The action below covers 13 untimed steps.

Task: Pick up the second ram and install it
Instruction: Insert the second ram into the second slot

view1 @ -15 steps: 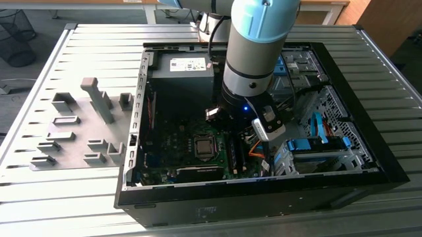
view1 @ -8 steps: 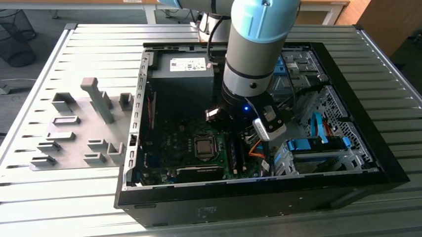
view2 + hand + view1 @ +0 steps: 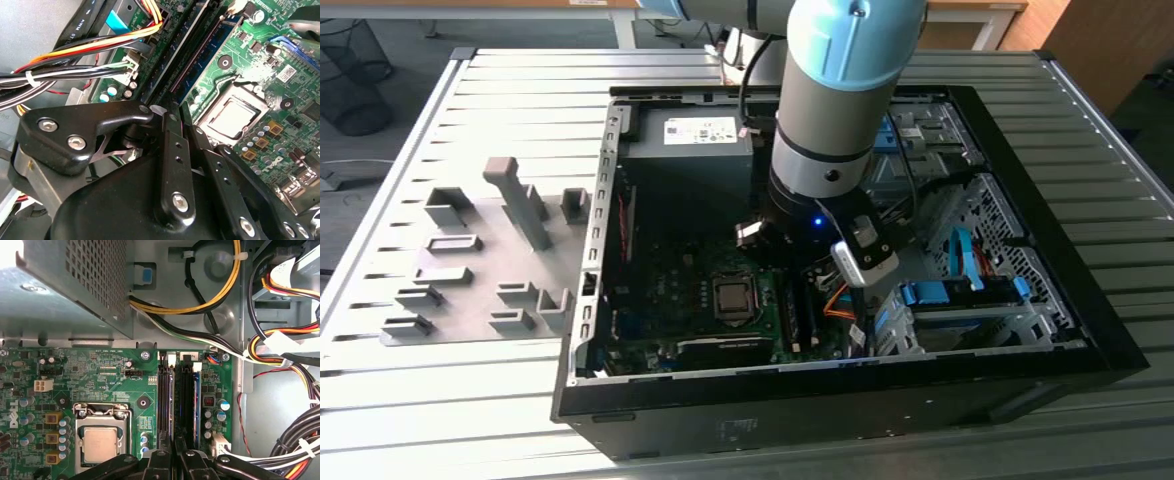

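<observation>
Seen edge-on in the first wrist view, the second ram (image 3: 174, 400) shows as a thin dark strip standing along the memory slots (image 3: 186, 405), just beside the processor socket (image 3: 100, 440) on the side towards the wiring. The strip runs straight out of the narrow gap between the fingers of the gripper (image 3: 175, 457), which are drawn almost together and clamp it at one end. Whether the stick is fully seated in its slot cannot be told. In the second wrist view the gripper (image 3: 186, 127) stands close over the same slots, with the processor socket (image 3: 230, 112) just beside the fingertips (image 3: 172, 140). The green motherboard (image 3: 100, 370) surrounds the socket on all sides. Beyond the slots from the socket, bundled cables (image 3: 280, 345) in yellow, orange, black and white cross the case floor. The perforated metal power supply (image 3: 65, 285) sits past the board edge, well apart from the socket. In the exterior view the arm (image 3: 834, 100) reaches down into the open computer case (image 3: 854, 400), its wrist near the processor socket (image 3: 734, 297). Bright blue drive clips (image 3: 961, 292) lie further from the socket, at the exterior view's right. The case rests on a slatted metal table (image 3: 520, 90), with a grey fixture plate (image 3: 480, 260) outside the case, at the exterior view's left.
</observation>
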### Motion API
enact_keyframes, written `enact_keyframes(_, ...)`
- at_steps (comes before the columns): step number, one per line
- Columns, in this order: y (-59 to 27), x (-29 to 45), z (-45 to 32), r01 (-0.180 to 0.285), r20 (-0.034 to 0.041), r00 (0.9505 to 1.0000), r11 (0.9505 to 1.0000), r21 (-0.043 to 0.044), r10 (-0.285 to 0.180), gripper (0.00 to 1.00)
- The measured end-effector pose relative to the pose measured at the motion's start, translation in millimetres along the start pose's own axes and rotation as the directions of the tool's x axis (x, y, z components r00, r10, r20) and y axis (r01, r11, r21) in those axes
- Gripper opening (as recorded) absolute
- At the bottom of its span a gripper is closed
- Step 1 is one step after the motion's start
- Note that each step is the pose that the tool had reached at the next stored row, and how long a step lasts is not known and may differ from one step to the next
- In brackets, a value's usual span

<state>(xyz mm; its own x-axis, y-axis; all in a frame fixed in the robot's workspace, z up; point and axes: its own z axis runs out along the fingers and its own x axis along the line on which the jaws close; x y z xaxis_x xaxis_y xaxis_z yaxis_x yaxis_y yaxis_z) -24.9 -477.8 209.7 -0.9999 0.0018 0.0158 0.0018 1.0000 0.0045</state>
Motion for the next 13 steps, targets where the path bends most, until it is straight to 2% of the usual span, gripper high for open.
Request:
enact_keyframes(5, 0.0, 0.0, 0.4, 0.000, 0.0000, 1.0000, 1.0000, -0.0002, 0.000, 0.15)
enact_keyframes(6, 0.0, 0.0, 0.5, 0.000, 0.0000, 1.0000, 1.0000, -0.0002, 0.000, 0.21)
enact_keyframes(8, 0.0, 0.0, 0.2, 0.000, 0.0001, 1.0000, 1.0000, -0.0001, 0.000, 0.21)
enact_keyframes(13, 0.1, 0.2, -10.1, 0.000, 0.0001, 1.0000, 1.0000, -0.0002, 0.000, 0.21)
